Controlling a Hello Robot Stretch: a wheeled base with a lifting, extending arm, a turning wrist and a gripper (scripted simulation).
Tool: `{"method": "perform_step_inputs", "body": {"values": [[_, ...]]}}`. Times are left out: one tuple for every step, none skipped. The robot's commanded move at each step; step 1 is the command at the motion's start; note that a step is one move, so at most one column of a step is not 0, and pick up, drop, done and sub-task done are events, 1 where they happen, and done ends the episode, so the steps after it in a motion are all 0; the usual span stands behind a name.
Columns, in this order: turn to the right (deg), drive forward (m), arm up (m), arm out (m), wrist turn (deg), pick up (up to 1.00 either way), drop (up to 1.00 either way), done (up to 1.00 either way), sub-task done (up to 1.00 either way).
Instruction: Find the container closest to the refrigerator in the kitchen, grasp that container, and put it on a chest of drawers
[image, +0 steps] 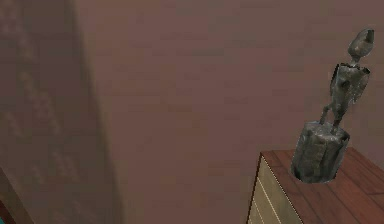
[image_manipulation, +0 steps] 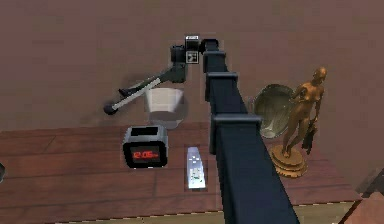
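Arm side view, first entry: pale bowl-shaped container (image_manipulation: 167, 104), just beyond the alarm clock (image_manipulation: 145, 150), at the far edge of the wooden top (image_manipulation: 60, 165). Gripper (image_manipulation: 118, 100) up and left of the clock, at the container; cannot tell whether holding anything. Remote (image_manipulation: 195, 168) just right of the clock; golden statue (image_manipulation: 305, 115) well right of it. Forward view: grey statue (image: 335, 105) on a chest of drawers (image: 272, 195). Status, as judged: fetching apparently done, container brought to the furniture; setting down and letting go seemingly left.

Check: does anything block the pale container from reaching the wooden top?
Nothing visible lies beneath the pale container by the gripper. A clock and remote lie just before it on the wooden top; a gold statue stands aside.
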Motion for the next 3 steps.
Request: {"method": "perform_step_inputs", "body": {"values": [[0.0, 0.0, 0.0, 0.0, 45.0, 0.0, 0.0, 0.0, 0.0], [0.0, 0.0, 0.0, 0.0, 27.0, 0.0, 0.0, 0.0, 0.0], [0.0, 0.0, -0.1, 0.0, 0.0, 0.0, 0.0, 0.0, 0.0]]}}
